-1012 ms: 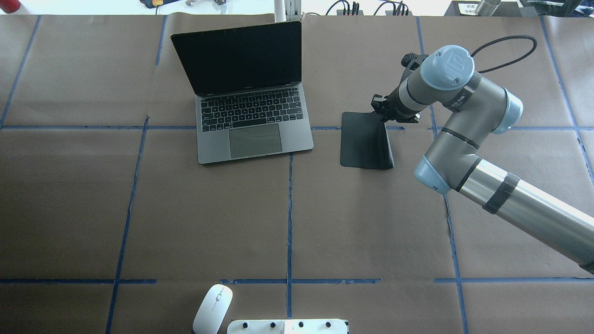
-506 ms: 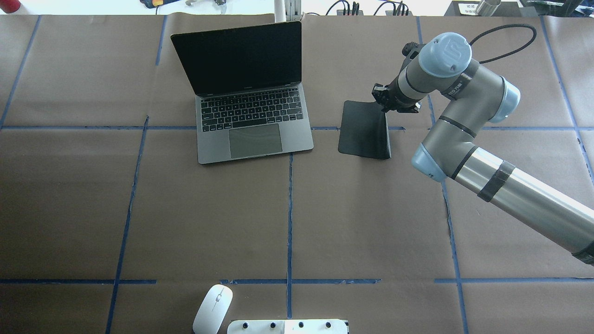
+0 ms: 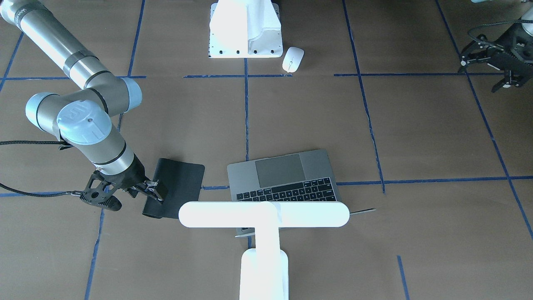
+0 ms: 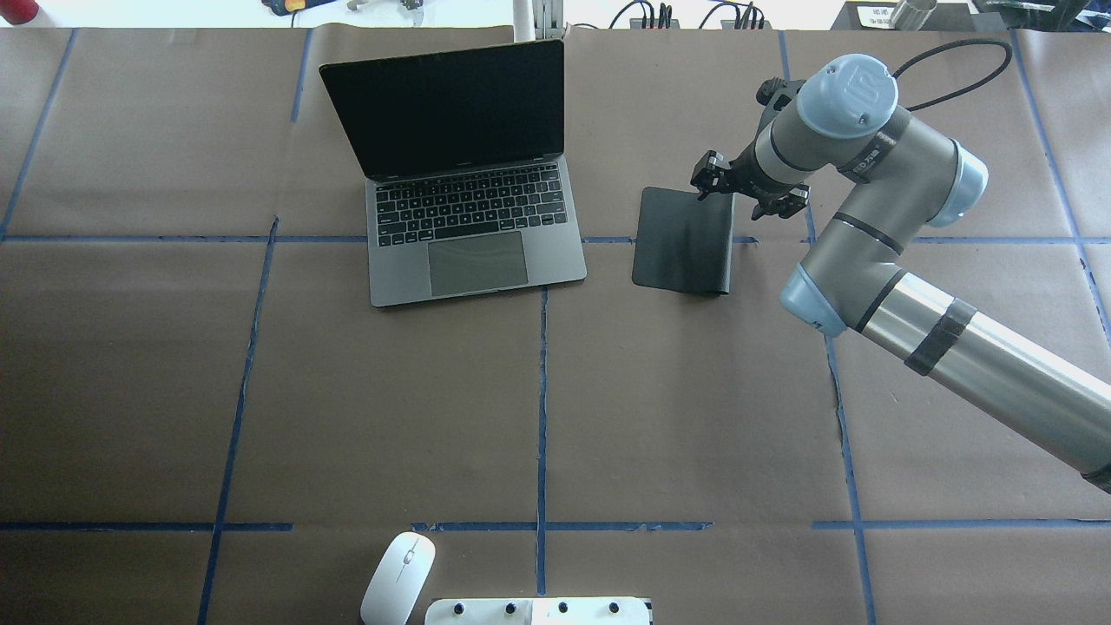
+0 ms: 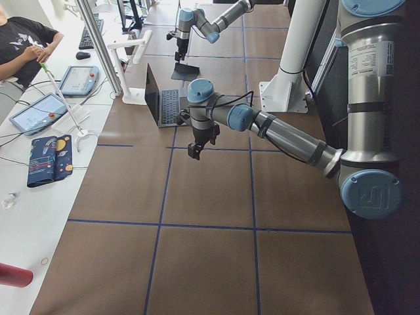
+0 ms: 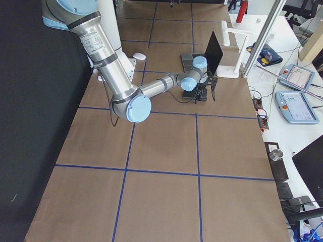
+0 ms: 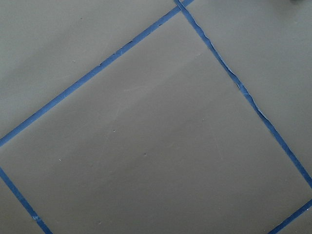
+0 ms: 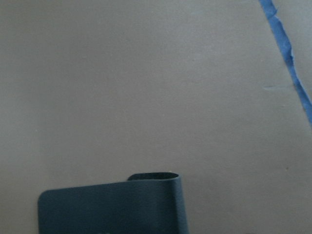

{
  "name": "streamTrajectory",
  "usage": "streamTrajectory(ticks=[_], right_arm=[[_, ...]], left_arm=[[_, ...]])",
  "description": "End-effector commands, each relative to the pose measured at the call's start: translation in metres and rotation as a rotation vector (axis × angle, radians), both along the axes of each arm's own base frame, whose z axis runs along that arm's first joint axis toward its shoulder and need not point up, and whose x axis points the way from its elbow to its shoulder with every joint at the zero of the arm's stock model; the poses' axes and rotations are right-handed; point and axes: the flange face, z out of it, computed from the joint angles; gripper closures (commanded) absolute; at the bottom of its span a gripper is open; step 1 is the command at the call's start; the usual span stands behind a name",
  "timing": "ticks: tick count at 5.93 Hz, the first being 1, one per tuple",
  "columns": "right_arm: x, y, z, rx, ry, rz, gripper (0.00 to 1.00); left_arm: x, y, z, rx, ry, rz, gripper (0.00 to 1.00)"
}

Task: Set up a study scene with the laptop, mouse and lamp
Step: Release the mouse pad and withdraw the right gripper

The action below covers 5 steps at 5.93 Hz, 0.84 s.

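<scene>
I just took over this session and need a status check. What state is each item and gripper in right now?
laptop: open, screen dark, flat on table
mouse: resting near the white mount, untouched
lamp: upright, beyond the laptop
mat: one edge folded over, released by right gripper
right gripper: opening at mat's far corner
left gripper: empty, hanging over bare table, looks open

black mat (image 4: 682, 242), white mount (image 3: 245, 28)
</scene>
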Motion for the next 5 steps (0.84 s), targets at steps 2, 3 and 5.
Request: streamTrajectory(ticks=[2,3,5], right_arm=[[0.074,0.009,0.028,0.096,-0.006,-0.156,0.00],[0.135,0.012,0.058,0.166,0.015,-0.275,0.00],[0.246,0.072,0.125,0.240,0.109,-0.384,0.00]], left_arm=[[0.028,0.007,-0.034,-0.069,0.078,-0.152,0.00],[0.045,0.013,-0.037,-0.092,0.091,-0.163,0.00],[0.102,0.044,-0.065,-0.115,0.056,-0.196,0.00]])
